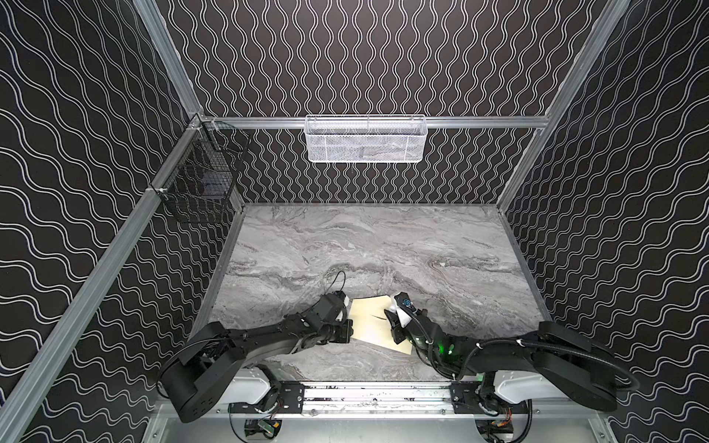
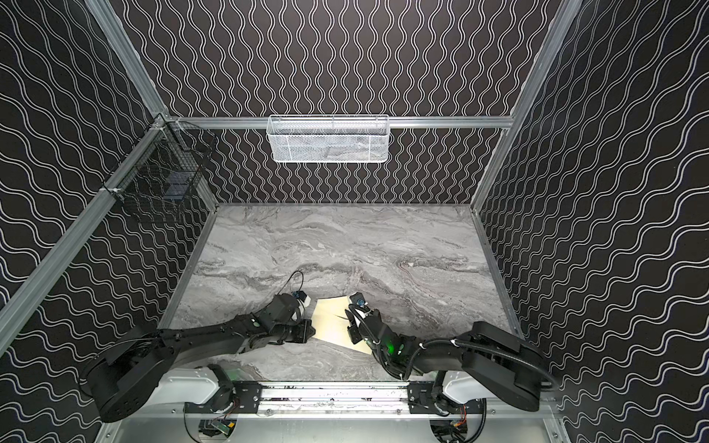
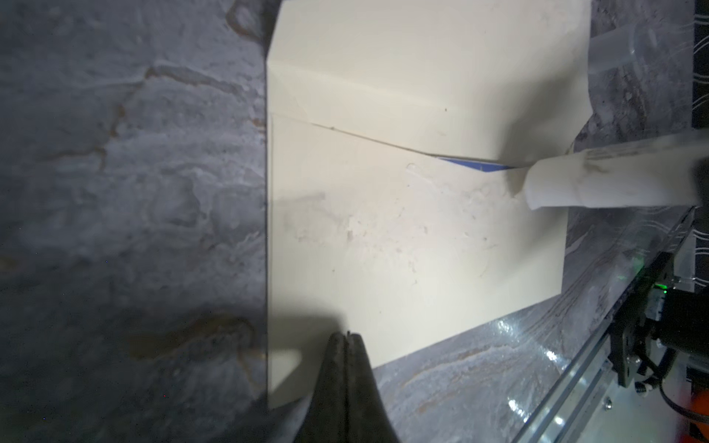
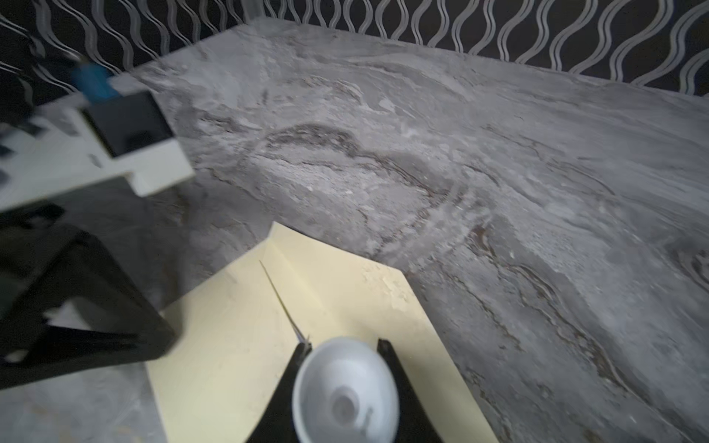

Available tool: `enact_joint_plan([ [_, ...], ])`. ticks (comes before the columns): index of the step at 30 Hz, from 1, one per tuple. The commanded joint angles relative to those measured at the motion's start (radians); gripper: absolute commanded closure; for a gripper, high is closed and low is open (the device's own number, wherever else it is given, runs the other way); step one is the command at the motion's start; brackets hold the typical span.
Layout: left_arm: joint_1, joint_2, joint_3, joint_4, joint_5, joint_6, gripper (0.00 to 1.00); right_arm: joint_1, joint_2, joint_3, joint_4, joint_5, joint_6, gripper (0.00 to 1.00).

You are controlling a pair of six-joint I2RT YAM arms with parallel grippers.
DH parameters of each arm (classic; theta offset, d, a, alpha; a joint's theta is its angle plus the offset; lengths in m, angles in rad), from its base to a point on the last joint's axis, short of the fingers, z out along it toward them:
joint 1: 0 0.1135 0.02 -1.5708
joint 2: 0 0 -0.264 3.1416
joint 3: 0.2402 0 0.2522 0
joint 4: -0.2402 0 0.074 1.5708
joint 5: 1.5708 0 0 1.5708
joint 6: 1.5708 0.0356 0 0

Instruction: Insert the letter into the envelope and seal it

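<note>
The cream envelope (image 1: 368, 320) (image 2: 330, 320) lies flat near the table's front middle, its angled flap open. In the left wrist view a blue sliver of the letter (image 3: 475, 165) shows at the mouth of the envelope (image 3: 403, 237); the rest of the letter is hidden inside. My left gripper (image 3: 347, 335) (image 1: 350, 331) is shut and empty, its tips over the envelope's left edge. My right gripper (image 4: 344, 345) (image 1: 392, 323) is shut on a white cylinder (image 4: 345, 387) (image 3: 598, 180), whose tip meets the paper at the mouth.
The grey marble table (image 1: 383, 245) stretches behind the envelope. A white mesh basket (image 1: 366, 140) hangs on the back rail and a black wire basket (image 1: 199, 184) on the left rail. The metal front rail (image 1: 376, 395) carries both arm bases.
</note>
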Motion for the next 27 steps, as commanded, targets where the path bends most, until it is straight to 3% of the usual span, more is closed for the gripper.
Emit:
enact_joint_plan([
  [1,-0.006,-0.033,0.046,-0.103,-0.036,0.029,0.86,-0.028,-0.088,0.001,-0.041,-0.161,0.025,1.00],
  [5,-0.006,-0.122,0.106,-0.140,-0.081,0.081,0.67,-0.073,-0.227,-0.059,-0.062,-0.316,0.057,1.00],
  [9,-0.008,-0.161,0.136,-0.086,-0.073,0.150,0.54,-0.139,-0.325,-0.027,-0.167,-0.457,0.145,1.00],
  [12,-0.012,-0.178,0.139,0.014,0.015,0.219,0.52,-0.178,-0.381,-0.012,-0.209,-0.572,0.214,1.00],
  [17,-0.061,-0.222,0.106,0.188,0.256,0.315,0.52,-0.245,-0.464,-0.027,-0.191,-0.729,0.285,1.00],
  [27,-0.122,-0.249,0.130,0.201,0.345,0.411,0.49,-0.322,-0.447,0.007,-0.172,-0.924,0.316,1.00],
])
